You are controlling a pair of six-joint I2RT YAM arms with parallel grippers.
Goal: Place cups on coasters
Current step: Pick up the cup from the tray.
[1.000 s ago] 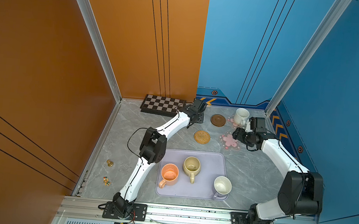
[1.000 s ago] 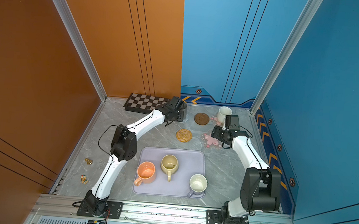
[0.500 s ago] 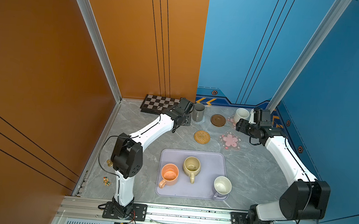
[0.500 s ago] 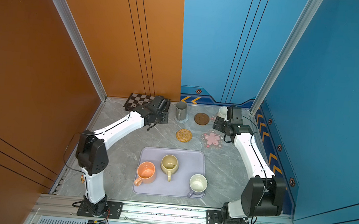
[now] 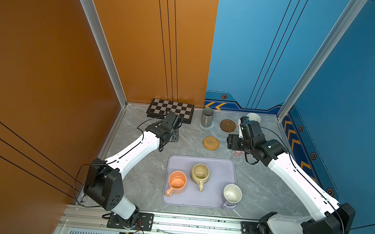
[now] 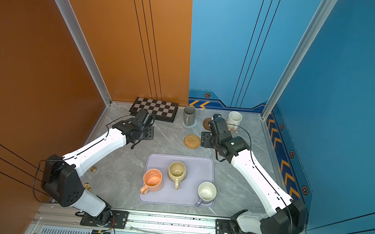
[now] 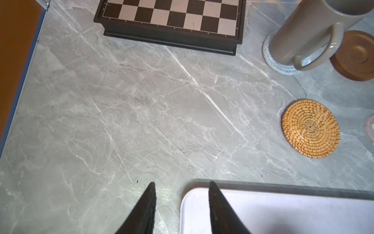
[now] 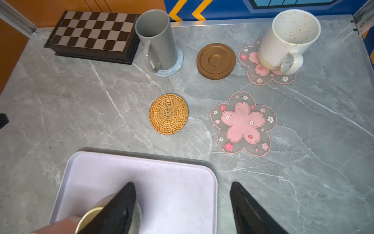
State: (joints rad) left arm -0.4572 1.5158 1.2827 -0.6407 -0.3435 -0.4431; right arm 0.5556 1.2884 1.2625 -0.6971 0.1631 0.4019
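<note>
My left gripper (image 7: 182,183) and right gripper (image 8: 183,183) both empty, jaws apart. Orange mug (image 5: 177,182), beige mug (image 5: 200,172), lavender mug (image 5: 232,193) on tray (image 5: 218,171), lower centre in both top views. Next, I judge: pinch beige rim away from handle, lift straight, centre on rattan coaster (image 5: 211,143) just above tray in frame

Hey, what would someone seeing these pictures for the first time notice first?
Probably the lavender tray on the robot's side of the table, holding an orange mug, a beige-yellow mug and a lavender mug. At the far edge, the tall grey mug stands on a pale-blue coaster and the speckled white mug on a pink flower coaster. The rattan coaster, wooden disc and second flower coaster lie bare.
</note>
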